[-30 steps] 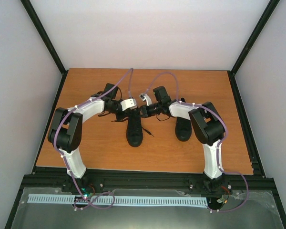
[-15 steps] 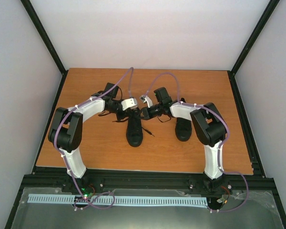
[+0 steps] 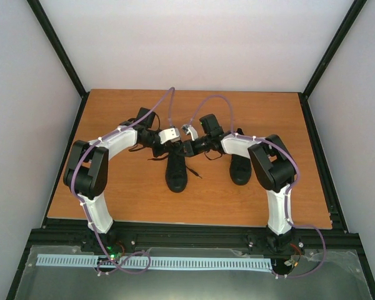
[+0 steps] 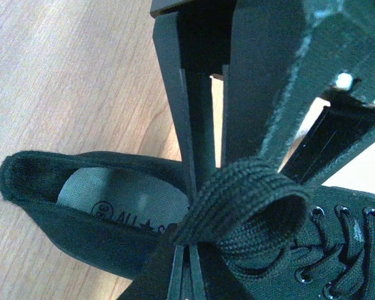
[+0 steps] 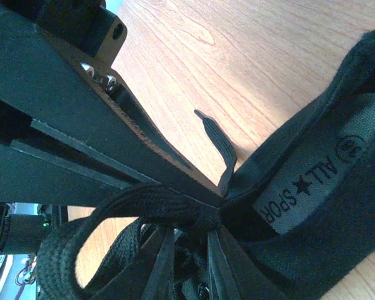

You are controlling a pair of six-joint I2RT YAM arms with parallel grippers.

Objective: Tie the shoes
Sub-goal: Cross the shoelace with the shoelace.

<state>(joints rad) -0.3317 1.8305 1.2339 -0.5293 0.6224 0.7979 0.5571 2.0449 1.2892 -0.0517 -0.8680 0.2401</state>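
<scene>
My left tool (image 3: 172, 145) reaches in from the L and is pressed together on a lace loop (image 4: 244, 200), which bulges out just in front of the fingers, above the eyelets of the worked shoe (image 3: 176, 175). That shoe lies on the tabletop (image 3: 125, 194) betw. my arms. Its long axis runs near-far, toe twd my bases as far as I can judge, w/ the heel opening at the far end right under both tools. My right tool (image 3: 185, 148) meets it from the R. Its tips sit at the lace crossing (image 5: 200, 219), a second loop (image 5: 62, 250) hangs off to one side and a loose lace end (image 5: 214, 139) sticks up beside the shoe's collar. I can't tell if that tool is pinching the lace or just resting on it. My guess: the next pull goes across the shoe's short axis, L tool to the L, R tool to the R, so the knot cinches over the tongue. Both arms are abt equally near. The second shoe (image 3: 240, 170) sits farther R, parallel, partly under my R arm, well apart from the tools. Count: 2 shoes, 2 tools, 2 loops, 2 loose ends seen.
</scene>
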